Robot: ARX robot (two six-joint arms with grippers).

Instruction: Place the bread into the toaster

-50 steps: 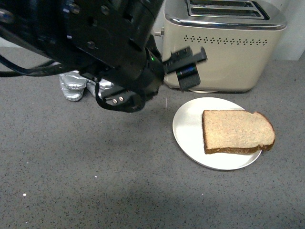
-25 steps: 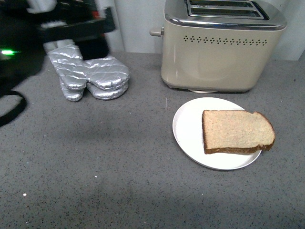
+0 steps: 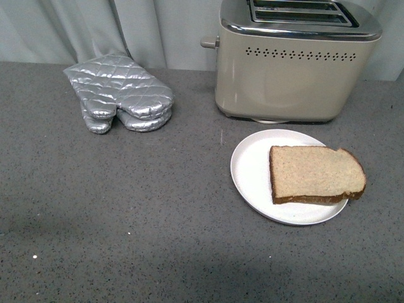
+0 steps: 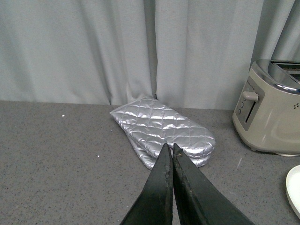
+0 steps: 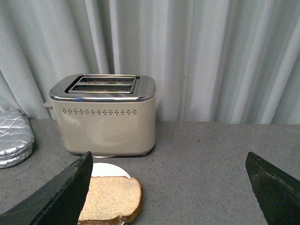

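Note:
One slice of brown-crusted bread lies flat on a white plate right of centre on the counter. Behind it stands the beige toaster with its chrome top and two slots showing no bread; its lever knob sticks out on the left side. No arm shows in the front view. In the left wrist view my left gripper is shut with nothing in it, held above the counter near the mitts. In the right wrist view my right gripper is wide open, well above the counter, with the bread by one finger and the toaster beyond.
A pair of silver quilted oven mitts lies at the back left of the grey counter. A pale curtain hangs along the back. In the left wrist view the mitts and the toaster are visible.
The black left arm that filled the upper left of the front view a second ago has pulled away to the left and out of the picture. Bread, plate and toaster stayed put.

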